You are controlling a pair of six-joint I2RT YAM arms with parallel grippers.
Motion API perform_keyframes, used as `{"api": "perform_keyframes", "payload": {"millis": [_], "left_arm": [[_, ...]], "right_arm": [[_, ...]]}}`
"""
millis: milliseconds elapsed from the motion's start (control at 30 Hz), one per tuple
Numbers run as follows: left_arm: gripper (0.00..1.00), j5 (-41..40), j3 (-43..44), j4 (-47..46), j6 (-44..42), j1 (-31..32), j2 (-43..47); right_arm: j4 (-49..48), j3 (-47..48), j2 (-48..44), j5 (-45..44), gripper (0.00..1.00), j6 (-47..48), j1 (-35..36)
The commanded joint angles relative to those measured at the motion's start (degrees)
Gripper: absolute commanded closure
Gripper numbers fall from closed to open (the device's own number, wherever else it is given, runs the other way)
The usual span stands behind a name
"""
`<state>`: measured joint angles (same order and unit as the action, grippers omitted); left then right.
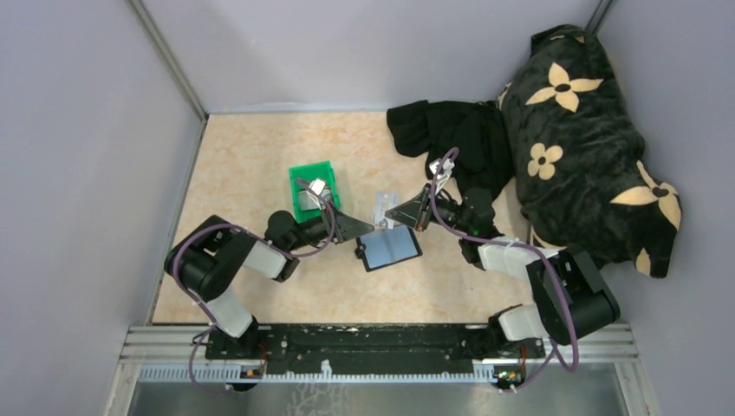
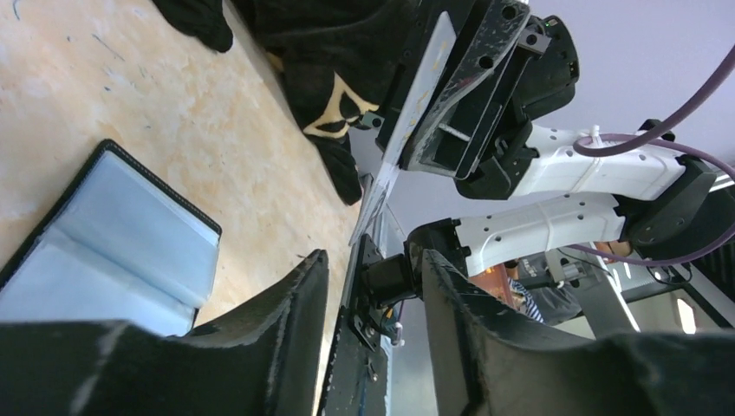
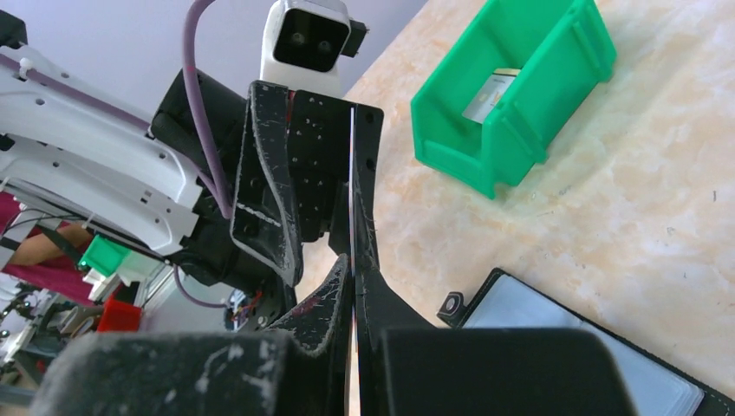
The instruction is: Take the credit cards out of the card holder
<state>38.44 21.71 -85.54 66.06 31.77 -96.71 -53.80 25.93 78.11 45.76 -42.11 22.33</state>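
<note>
Credit card [image 1: 383, 205] in closed right pincer [image 1: 394, 212]

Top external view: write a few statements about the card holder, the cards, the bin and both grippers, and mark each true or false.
1. The flat black bifold card holder lies open on the table. True.
2. The right gripper is open and empty. False: it is shut on a pale thin plastic card.
3. The green plastic bin is empty. False: another card lies in it.
4. The left gripper has its jaws apart. True.
</note>
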Motion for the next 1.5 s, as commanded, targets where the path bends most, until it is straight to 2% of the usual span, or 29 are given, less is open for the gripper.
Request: {"api": "perform_keyframes", "payload": {"millis": [0, 200, 267, 367, 467, 733, 800, 900, 967, 1067, 1167, 1233, 1467], "left_arm": [[0.51, -0.08, 1.23, -17.03, 2.49, 0.57, -0.22], [0.55, -1.06, 2.25, -17.03, 2.22, 0.49, -0.49], [0.65, -0.73, 2.89, -17.08, 2.21, 0.49, -0.72], [0.74, -0.13, 3.67, -17.03, 2.7, 0.52, -1.48], [0.76, -0.31, 3.77, -17.03, 3.04, 0.58, -1.88], [0.9, -1.7, 3.46, -17.03, 2.95, 0.49, -0.58], [0.88, -1.97, 3.25, -17.03, 3.0, 0.34, -0.19], [0.75, -2.87, 3.07, -17.03, 3.21, 0.21, -0.15], [0.71, -3.37, 2.99, -17.04, 3.23, 0.06, -0.28], [0.71, -3.9, 3.21, -17.03, 3.43, 0.05, -0.49], [0.8, -3.53, 3.85, -17.03, 3.6, 0.05, -0.66], [0.8, -2.81, 4.31, -17.03, 3.91, 0.06, -0.84], [0.63, -1.69, 4.23, -17.03, 4.83, 0.38, -0.41]], "right_arm": [[-2.75, 2.46, -1.9, 0.38, 1.0, -1.1, -0.35], [-2.23, 2.51, -2.83, 0.61, 1.0, -1.32, -0.35], [-2.2, 2.32, -2.96, 0.77, 1.0, -1.35, -0.35], [-3.26, 1.86, -3.04, 1.11, 1.0, -2.29, -0.27], [-3.63, 1.47, -3.22, 1.41, 1.0, -2.62, -0.27], [-3.28, -0.14, -3.88, 1.15, 1.0, -2.87, -0.26], [-2.88, -0.82, -4.41, 0.97, 1.0, -2.72, -0.27], [-2.59, -1.85, -5.2, 0.55, 1.0, -2.83, -0.27], [-2.26, -2.3, -5.54, 0.23, 1.0, -3.16, -0.26], [-2.91, -3.14, -6.08, -0.01, 1.0, -3.9, -0.2], [-2.51, -3.82, -6.79, -0.61, 1.0, -3.71, -0.2], [-2.19, -3.89, -6.83, -0.76, 1.0, -3.43, -0.19], [-2.77, -2.53, -5.18, -0.61, 1.0, -3.52, -0.18]]}}
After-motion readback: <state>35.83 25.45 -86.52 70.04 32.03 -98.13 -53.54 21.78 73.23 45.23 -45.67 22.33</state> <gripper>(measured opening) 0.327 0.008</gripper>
